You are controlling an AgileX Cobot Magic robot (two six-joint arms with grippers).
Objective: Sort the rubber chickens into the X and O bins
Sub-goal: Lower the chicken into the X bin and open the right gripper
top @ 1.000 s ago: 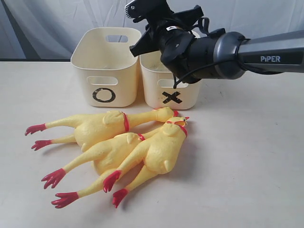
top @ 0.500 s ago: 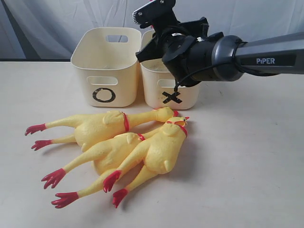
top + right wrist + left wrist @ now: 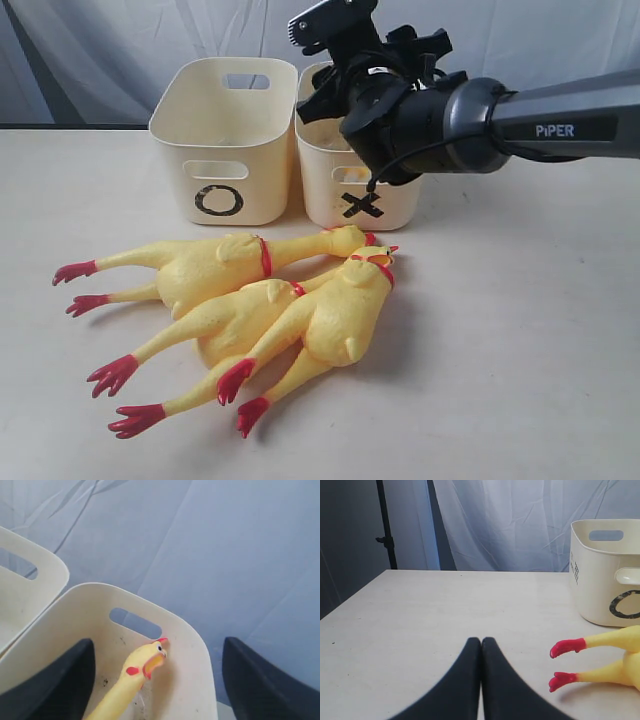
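**Task things.** One rubber chicken (image 3: 135, 672) lies inside the X bin (image 3: 325, 185). It has a smooth yellow neck, a red comb and wattle, and an orange beak agape. Its head is propped on the far wall under the handle slot, and the body is out of sight. My right claw (image 3: 372, 40) hangs over that bin, fingers spread wide, gripping nothing.

**Bins.** The X bin and the O bin (image 3: 222, 140) stand side by side toward the table's far edge, walls very close. I can't tell whether they touch. Both are matte cream plastic with rounded corners, oval handle slots and black marks on the near faces. Dark specks dot the X bin's inner wall.

**Heap.** Three long-legged chickens (image 3: 235, 320) lie mid-table in front of the bins, overlapping. Their heads point toward the X bin and their red feet splay toward the left and near edges. The skin is glossy yellow, with red neck bands.

**Left claw.** My left claw (image 3: 481, 652) sits out beyond the heap's feet. Its tapered matte-black fingers are pressed flat together, with nothing between them.

**Surroundings.** The table (image 3: 520, 330) is pale, dull and faintly scuffed. The cloth backdrop (image 3: 100, 50) is grey-blue and creased.

**Views.**
- Only the right wrist view shows the binned chicken; in the exterior view my arm covers the bin's mouth.
- Only the left wrist view shows the left claw and a dark stand pole (image 3: 384, 530) past the far edge.
- Only the exterior view shows the X mark and the whole heap.
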